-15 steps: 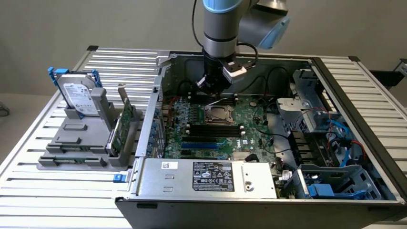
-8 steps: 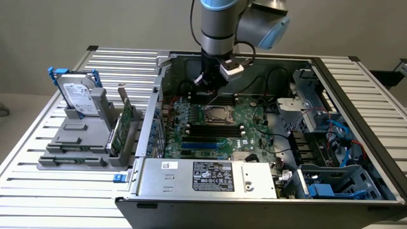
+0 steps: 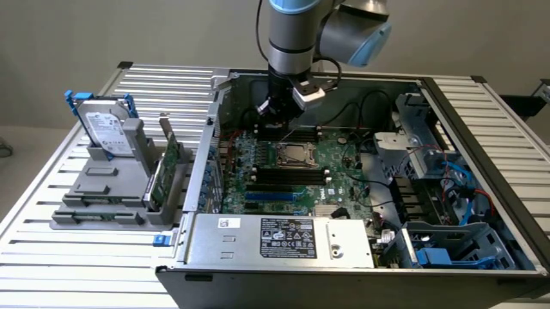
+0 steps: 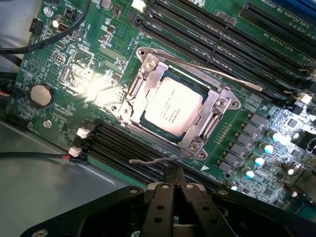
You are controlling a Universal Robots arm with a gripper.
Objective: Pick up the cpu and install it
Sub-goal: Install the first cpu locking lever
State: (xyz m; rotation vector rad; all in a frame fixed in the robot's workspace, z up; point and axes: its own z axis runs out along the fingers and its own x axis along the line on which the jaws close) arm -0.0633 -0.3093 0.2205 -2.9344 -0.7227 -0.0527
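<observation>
The cpu [image 4: 173, 106], a small silvery square chip with printed text, lies flat in the motherboard socket, framed by the metal load plate [image 4: 148, 79] with its thin wire levers alongside. In the exterior view the cpu [image 3: 298, 155] sits mid-board inside the open computer case. My gripper [image 3: 270, 111] hangs above the board, just behind the socket toward the case's back wall. In the wrist view my gripper [image 4: 174, 174] has its black fingers pressed together with nothing between them, apart from the chip.
A grey stand on the exterior view's left holds a silver hard drive [image 3: 107, 132] with blue bracket and a green circuit card [image 3: 167, 164]. The power supply [image 3: 284, 238] fills the case front. Black memory slots [image 4: 247, 54], cables and a drive cage [image 3: 447, 187] surround the socket.
</observation>
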